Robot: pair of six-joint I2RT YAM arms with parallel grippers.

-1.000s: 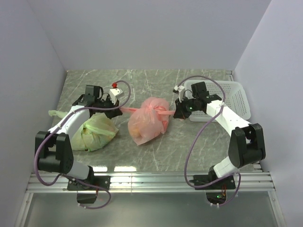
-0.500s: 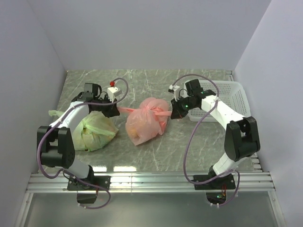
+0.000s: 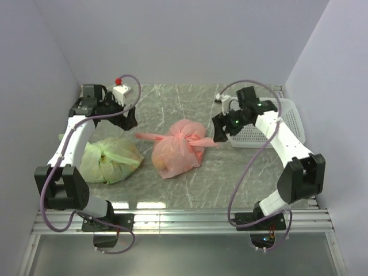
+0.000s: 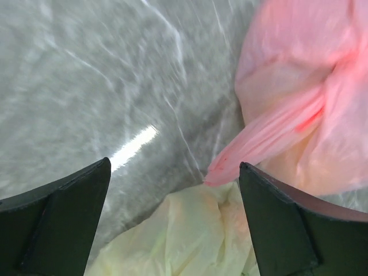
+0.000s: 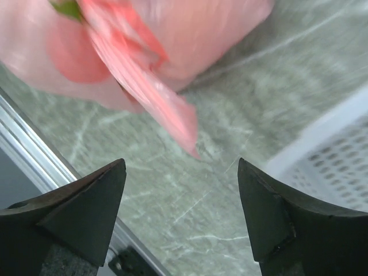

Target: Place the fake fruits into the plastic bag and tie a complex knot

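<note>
Nearest the arm bases, on the base side of the left end effector (image 3: 131, 119), a pale green crinkly plastic bag (image 3: 112, 161) is lying bulged and closed on the grey marbled table (image 3: 190, 103). Its film is only partly hiding whatever is filling it. Between the two end effectors, the thin translucent salmon-pink plastic bag (image 3: 177, 150) is sitting on the table with rounded fake fruits inside. An orange fruit (image 3: 163, 158) is showing through its near side, and in the right wrist view a reddish fruit (image 5: 73, 56) is pressing against the film. On top, the twisted knot (image 3: 185, 137) is closing the handles, its two pointed ends sticking out sideways, one toward each end effector. Neither tip is being gripped: the left end effector's fingers are standing apart with nothing between them, and the right end effector (image 3: 218, 130) is likewise gaping. Farthest back, just beyond the right end effector, a white perforated plastic basket (image 3: 290, 118) is resting on the table, its inside partly hidden by the arm.
</note>
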